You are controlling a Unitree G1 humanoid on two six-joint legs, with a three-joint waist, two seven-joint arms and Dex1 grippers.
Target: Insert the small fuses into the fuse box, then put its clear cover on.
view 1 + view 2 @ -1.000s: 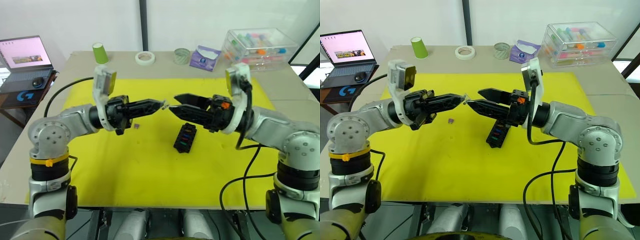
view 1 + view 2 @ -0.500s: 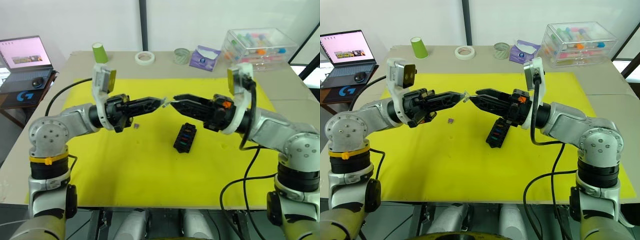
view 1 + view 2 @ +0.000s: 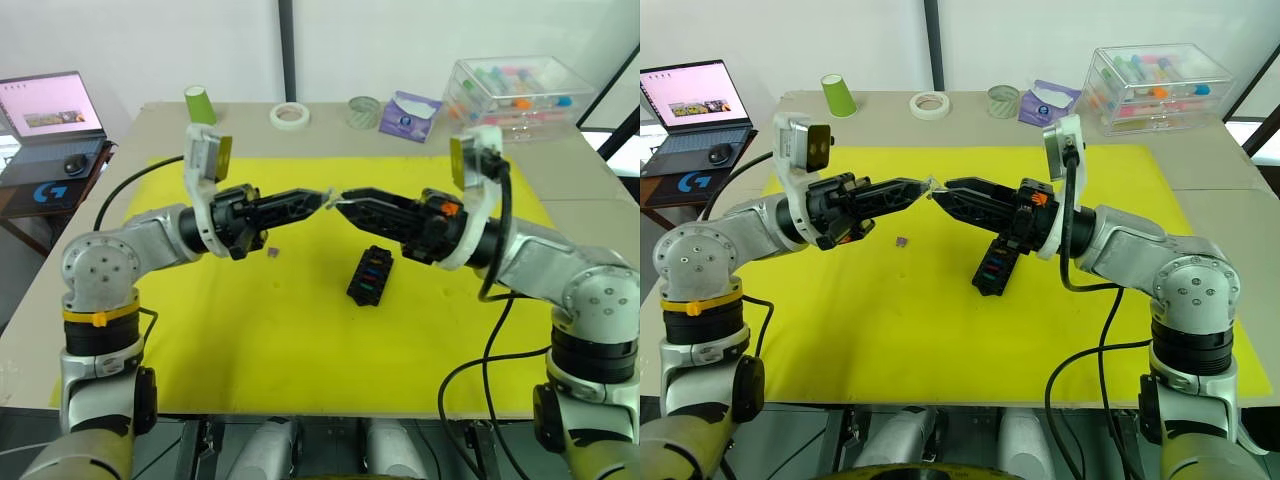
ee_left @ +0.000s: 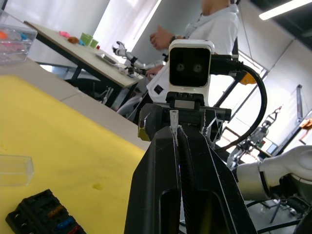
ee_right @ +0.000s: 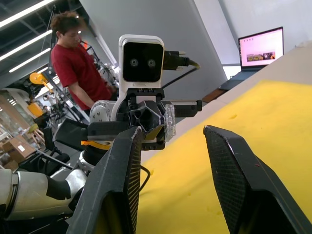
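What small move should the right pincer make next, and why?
Probably close the right pincer gently on the small clear piece. The left pincer grips that piece at its tips, and the right pincer is open and level with it, tip to tip, so this looks like a handover.

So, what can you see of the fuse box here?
The fuse box is a black plastic block lying flat on the yellow mat, slanted, near the mat's middle. Its top has one row of slots, several holding coloured fuses: orange, blue, teal. Only the mat touches it.
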